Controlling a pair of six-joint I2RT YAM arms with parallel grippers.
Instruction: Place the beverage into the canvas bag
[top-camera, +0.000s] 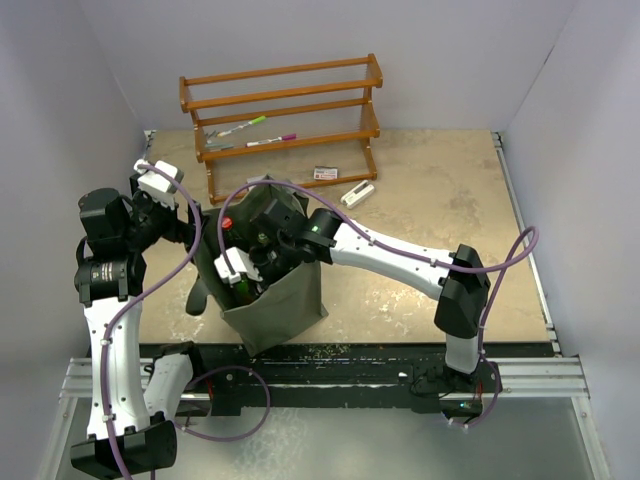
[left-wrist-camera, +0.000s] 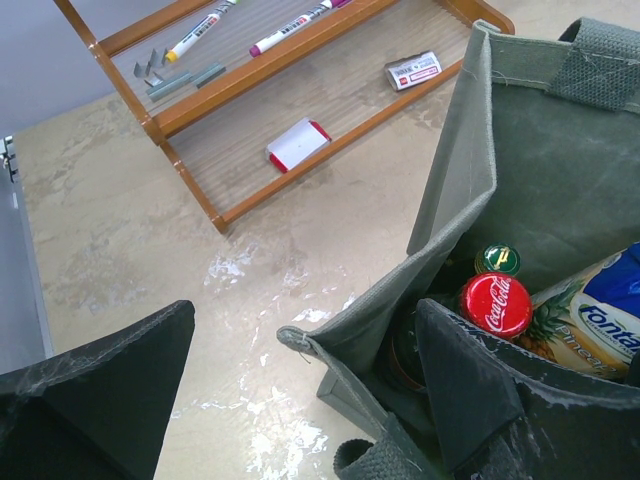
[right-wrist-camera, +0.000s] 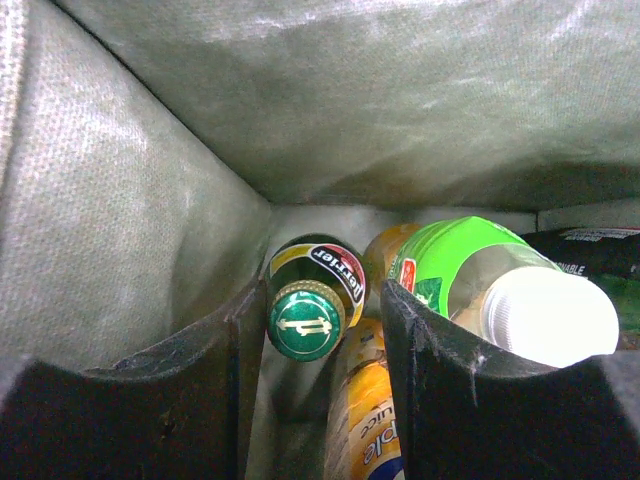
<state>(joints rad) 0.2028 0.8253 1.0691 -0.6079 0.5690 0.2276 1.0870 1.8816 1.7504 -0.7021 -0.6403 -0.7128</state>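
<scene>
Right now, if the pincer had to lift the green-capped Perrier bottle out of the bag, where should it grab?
Probably the neck just under the cap of the Perrier bottle, coming straight down through the open top of the canvas bag. The cap points toward the opening, while the cloth wall and the white-capped bottle crowd its sides.

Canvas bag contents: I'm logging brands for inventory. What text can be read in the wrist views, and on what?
"Coca-Cola": red bottle cap.
"Perrier": green bottle's neck label.
"Fonta", cut off: blue-and-white bottle label.
Unreadable, too small or blurred: small red-and-white packet and markers on the wooden rack.
</scene>
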